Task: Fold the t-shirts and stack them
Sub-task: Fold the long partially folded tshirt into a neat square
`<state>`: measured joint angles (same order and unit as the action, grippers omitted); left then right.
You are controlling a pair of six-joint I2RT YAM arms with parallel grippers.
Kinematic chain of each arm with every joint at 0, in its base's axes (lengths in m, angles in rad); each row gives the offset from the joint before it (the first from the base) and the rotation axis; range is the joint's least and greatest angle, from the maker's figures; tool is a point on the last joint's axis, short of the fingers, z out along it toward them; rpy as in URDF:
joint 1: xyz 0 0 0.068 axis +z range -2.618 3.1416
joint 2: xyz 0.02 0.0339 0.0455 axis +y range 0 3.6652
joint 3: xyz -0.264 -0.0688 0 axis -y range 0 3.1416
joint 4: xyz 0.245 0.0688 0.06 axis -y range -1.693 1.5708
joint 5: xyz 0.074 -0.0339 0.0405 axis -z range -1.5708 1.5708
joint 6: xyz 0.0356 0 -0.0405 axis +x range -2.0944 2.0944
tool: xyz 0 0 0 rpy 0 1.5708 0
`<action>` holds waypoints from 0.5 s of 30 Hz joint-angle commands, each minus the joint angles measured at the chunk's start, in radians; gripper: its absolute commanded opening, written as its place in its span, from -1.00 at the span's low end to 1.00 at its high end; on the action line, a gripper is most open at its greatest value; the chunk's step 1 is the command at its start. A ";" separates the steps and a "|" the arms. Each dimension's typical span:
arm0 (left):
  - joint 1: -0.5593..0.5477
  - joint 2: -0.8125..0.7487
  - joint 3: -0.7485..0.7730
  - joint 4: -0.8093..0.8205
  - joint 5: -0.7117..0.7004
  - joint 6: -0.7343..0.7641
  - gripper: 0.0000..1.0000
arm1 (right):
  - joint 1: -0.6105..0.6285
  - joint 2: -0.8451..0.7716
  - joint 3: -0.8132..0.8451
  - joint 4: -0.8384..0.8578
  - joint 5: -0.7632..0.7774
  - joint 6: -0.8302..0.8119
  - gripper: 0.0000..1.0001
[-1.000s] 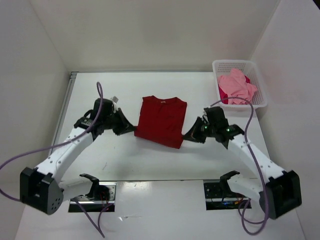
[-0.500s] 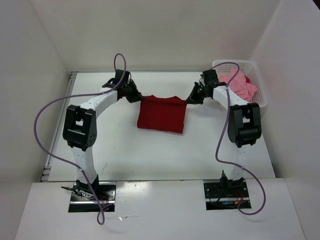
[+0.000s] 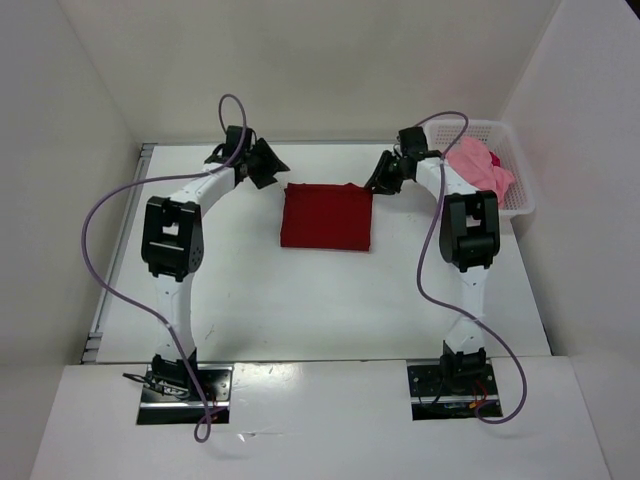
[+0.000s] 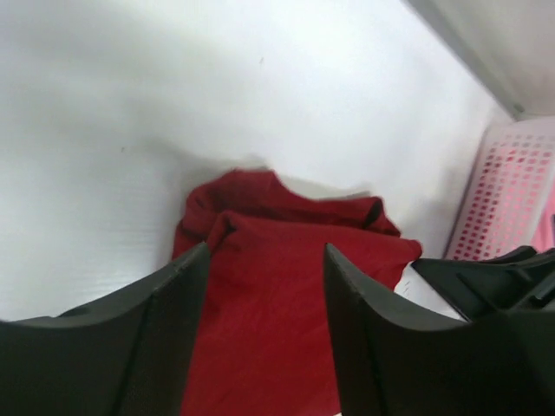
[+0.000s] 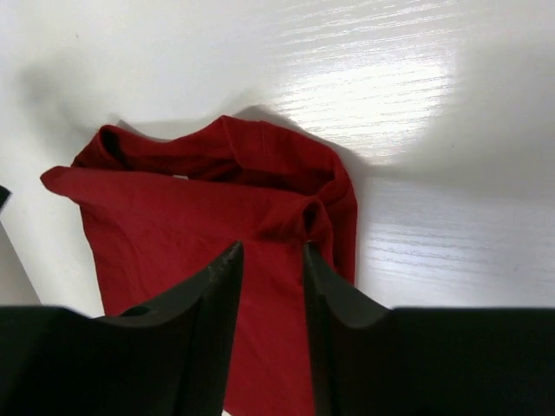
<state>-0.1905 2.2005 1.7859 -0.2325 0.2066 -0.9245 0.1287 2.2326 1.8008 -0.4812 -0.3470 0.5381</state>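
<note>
Both arms had swung, over the last second, from the near corners of the dark red t-shirt [image 3: 325, 216] to its far corners. The garment, previously laid out at full length, now lay folded over into a shorter rectangle. Nearest the camera, well short of the shirt's near edge, the two arm bases sat at the near edge of the table [image 3: 300, 310]. The shirt lay flat on the table, and the wrist views showed two layers with the neckline at its far edge. The left gripper [image 3: 268, 165] stood just off the shirt's far left corner. Its fingers were wide apart and held nothing, and the left wrist view showed the red cloth lying below and between them. The right gripper [image 3: 383, 178] stood just off the far right corner, its fingers parted by a narrower gap with no cloth pinched between them. To the right of the shirt, reaching beyond its far edge, the white mesh basket [image 3: 522, 190] held the light pink t-shirt [image 3: 478, 168] in a bunched heap.
</note>
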 commanded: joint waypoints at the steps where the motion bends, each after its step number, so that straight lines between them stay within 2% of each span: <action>1: 0.006 -0.114 -0.032 0.103 0.007 -0.008 0.22 | -0.011 -0.062 0.063 -0.005 0.006 0.003 -0.20; 2: 0.006 -0.137 -0.055 0.128 0.020 -0.008 0.08 | -0.011 -0.080 0.063 -0.019 0.006 -0.007 -0.20; 3: -0.003 -0.159 -0.098 0.128 0.045 -0.008 0.02 | -0.011 -0.105 0.063 -0.029 0.006 -0.022 -0.16; 5: -0.059 -0.209 -0.153 0.140 0.072 0.006 -0.06 | 0.002 -0.201 0.005 -0.014 0.026 -0.023 -0.14; 7: -0.114 -0.249 -0.285 0.198 0.134 -0.003 -0.09 | 0.041 -0.270 -0.136 0.047 0.026 -0.023 -0.14; 9: -0.138 -0.249 -0.360 0.225 0.158 -0.023 -0.14 | 0.060 -0.347 -0.283 0.091 -0.016 -0.011 -0.29; 10: -0.138 -0.249 -0.390 0.249 0.169 -0.034 -0.14 | 0.078 -0.358 -0.323 0.122 -0.041 0.003 -0.46; 14: -0.158 -0.249 -0.496 0.286 0.194 -0.043 -0.18 | 0.141 -0.367 -0.484 0.171 -0.086 0.014 -0.89; 15: -0.158 -0.239 -0.516 0.286 0.185 -0.034 -0.18 | 0.141 -0.367 -0.512 0.196 -0.116 0.031 -0.92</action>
<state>-0.3725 1.9564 1.3079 -0.0071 0.3656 -0.9501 0.2394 1.8503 1.3823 -0.3672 -0.4000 0.5457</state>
